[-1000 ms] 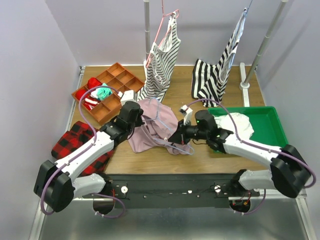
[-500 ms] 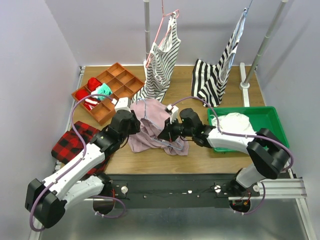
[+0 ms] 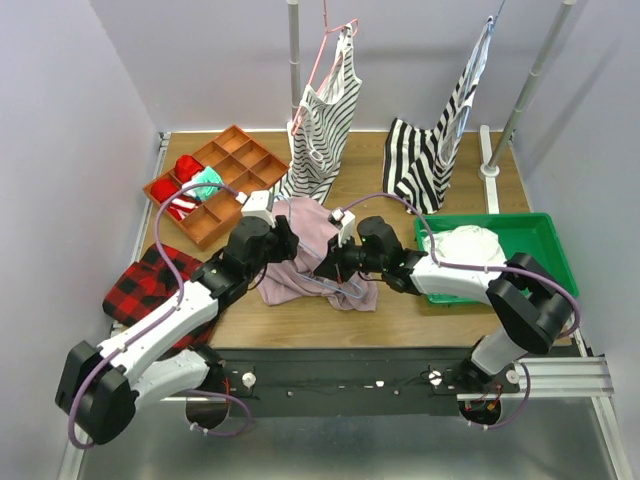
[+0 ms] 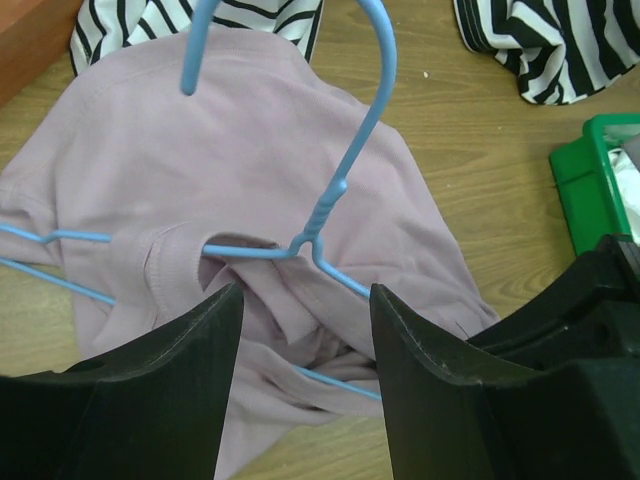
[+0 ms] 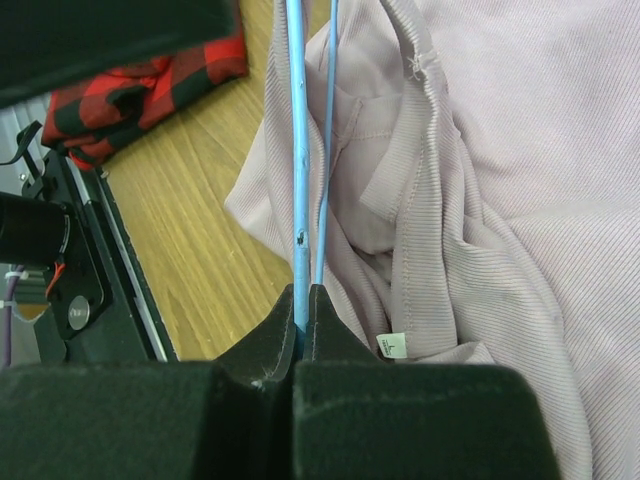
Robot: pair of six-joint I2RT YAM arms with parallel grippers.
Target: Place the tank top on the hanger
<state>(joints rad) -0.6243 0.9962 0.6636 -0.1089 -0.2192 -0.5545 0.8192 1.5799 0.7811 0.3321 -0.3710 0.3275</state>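
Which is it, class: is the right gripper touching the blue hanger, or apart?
Touching. Right wrist view: the hanger wire runs straight between the fingertips of the right gripper, no gap.

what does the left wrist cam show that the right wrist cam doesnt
Only the left wrist: the hanger's hook, a striped top, a green tray and the open left gripper. Only the right wrist: the right gripper shut on the hanger's wire, a red plaid cloth and a white label. Both: the pink tank top and the blue hanger.
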